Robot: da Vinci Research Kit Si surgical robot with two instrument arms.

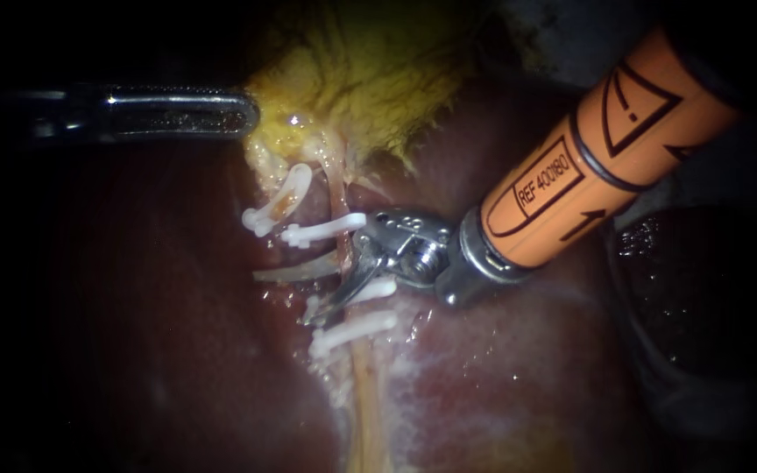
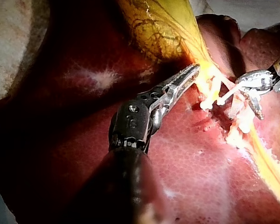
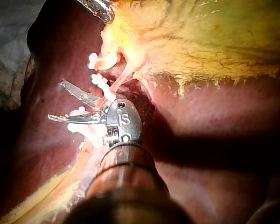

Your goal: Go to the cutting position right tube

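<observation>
endoscope view: right instrument [image 1: 342, 278] is holding its jaws spread at the right tube [image 1: 340, 197], among the white clips [image 1: 321, 232]. left instrument [image 1: 251, 114] is pinching the gallbladder [image 1: 370, 79] edge. risk: blades drifting onto a clip, or dipping and nicking the liver [image 1: 133, 333] underneath.
</observation>
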